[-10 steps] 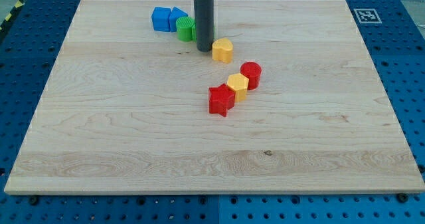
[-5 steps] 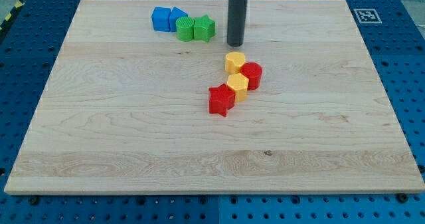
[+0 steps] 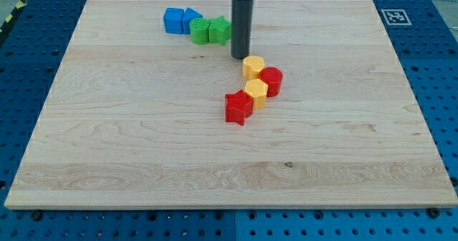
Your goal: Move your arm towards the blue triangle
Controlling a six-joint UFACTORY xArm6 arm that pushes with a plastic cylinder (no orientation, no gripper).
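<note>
The rod's tip (image 3: 240, 57), with no gripper to open or shut, stands just right of the green blocks (image 3: 210, 31), the blue triangle (image 3: 190, 18) at the bench's (image 3: 107, 126) top left still unreached beyond them.
</note>
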